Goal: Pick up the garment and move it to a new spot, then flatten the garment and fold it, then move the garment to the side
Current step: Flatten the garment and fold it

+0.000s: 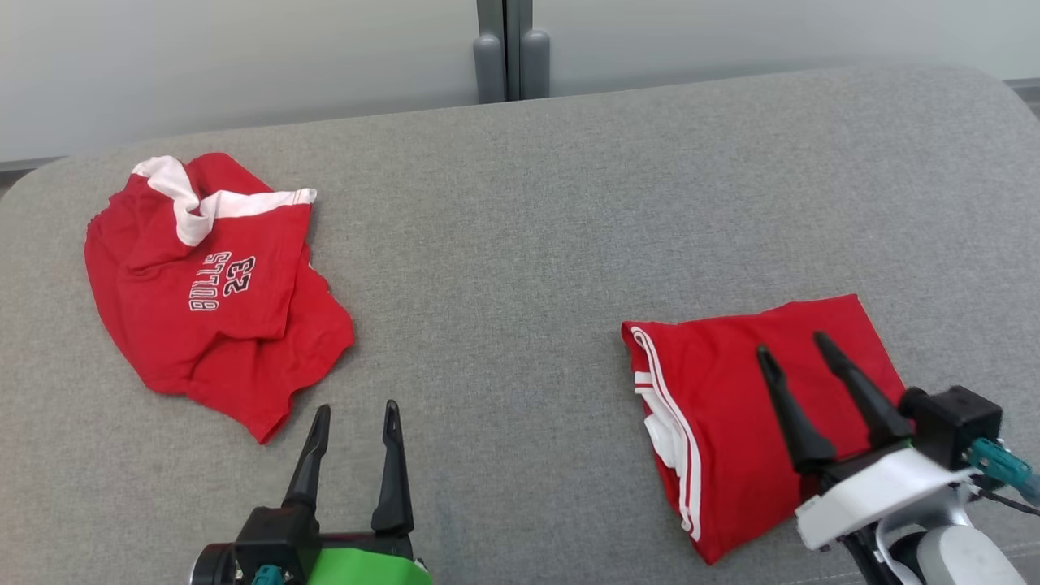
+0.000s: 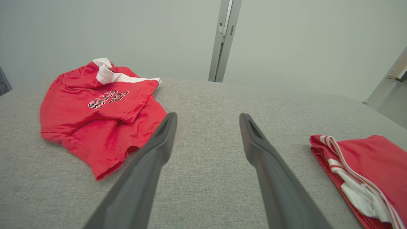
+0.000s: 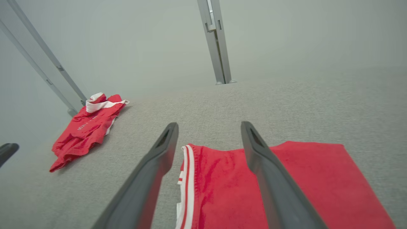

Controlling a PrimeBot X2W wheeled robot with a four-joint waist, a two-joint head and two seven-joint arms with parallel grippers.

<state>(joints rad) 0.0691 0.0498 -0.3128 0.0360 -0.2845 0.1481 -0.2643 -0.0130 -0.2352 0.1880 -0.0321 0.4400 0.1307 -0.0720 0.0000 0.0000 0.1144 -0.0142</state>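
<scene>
Big grey pad (image 1: 520, 244) in front of you, with the post (image 1: 512, 49) at its far edge as your marker. Left of the post and nearer you lies the jersey (image 1: 211, 301), crumpled, print sideways, nothing touching it. Right of the post and nearer again sits the fold (image 1: 723, 455), a tidy red stack with its striped edge (image 1: 678, 422) turned toward the post's side. That looks like the garment parked at the side, so the job reads as nearly closed out. Your right gripper (image 1: 792, 345) hangs over the fold, jaws spread wide, holding nothing; the fingers (image 1: 792, 414) are clear of the cloth. So come away clean: lift straight up first and keep the jaws wide. No dipping into the cloth, or you'll peel the top layer open. Left gripper (image 1: 357, 408), just left of the post's line at the near edge, is wide and empty too, and the jersey is its likely next pick.
</scene>
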